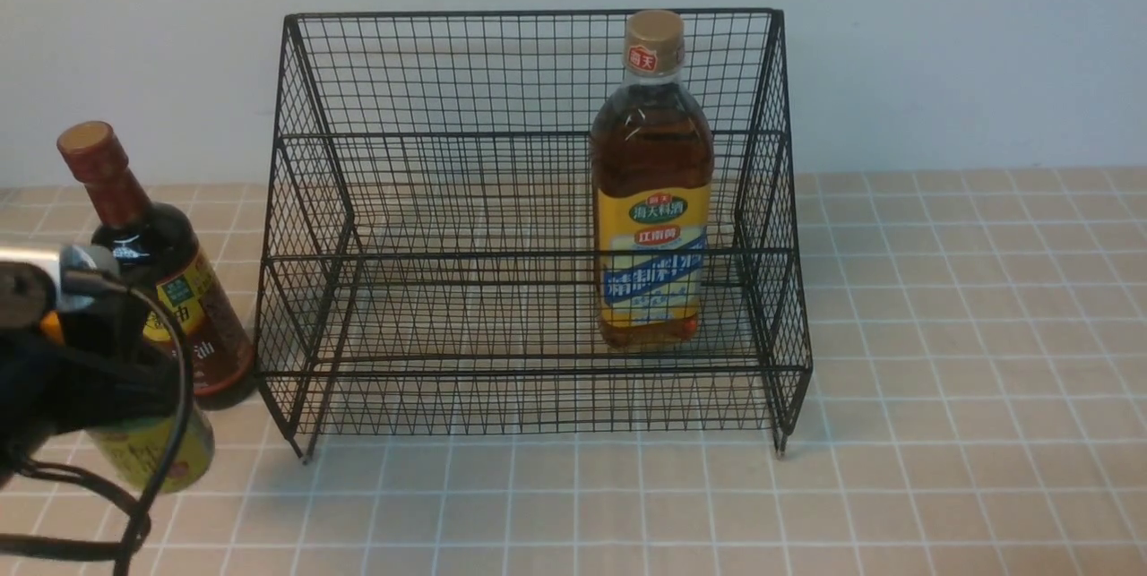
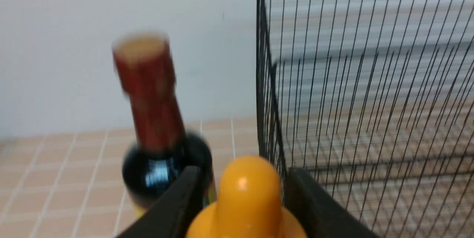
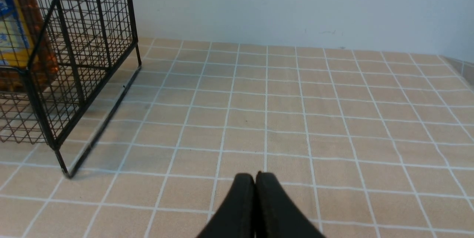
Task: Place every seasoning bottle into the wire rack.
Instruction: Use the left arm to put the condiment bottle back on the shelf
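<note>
The small bottle (image 1: 159, 452) hangs from the left gripper above the table (image 1: 941, 334) outside the wire rack (image 1: 430, 74), near its front left corner. In the front view the left arm (image 1: 63, 379) hides all but its yellow label and a bit of its cap. Only the left wrist view clearly shows its yellow nozzle cap (image 2: 247, 193), with the left fingers (image 2: 181, 201) closed against both sides of the cap's wide base. Just behind it the dark long-necked bottle (image 1: 170, 289) stands on the table beside the rack's left wall. The tall amber bottle (image 1: 651, 227) stands upright in the rack's lower tier, towards the right. The right wrist view alone shows the right fingers (image 3: 242, 201), pressed together and empty above bare table, right of the rack.
</note>
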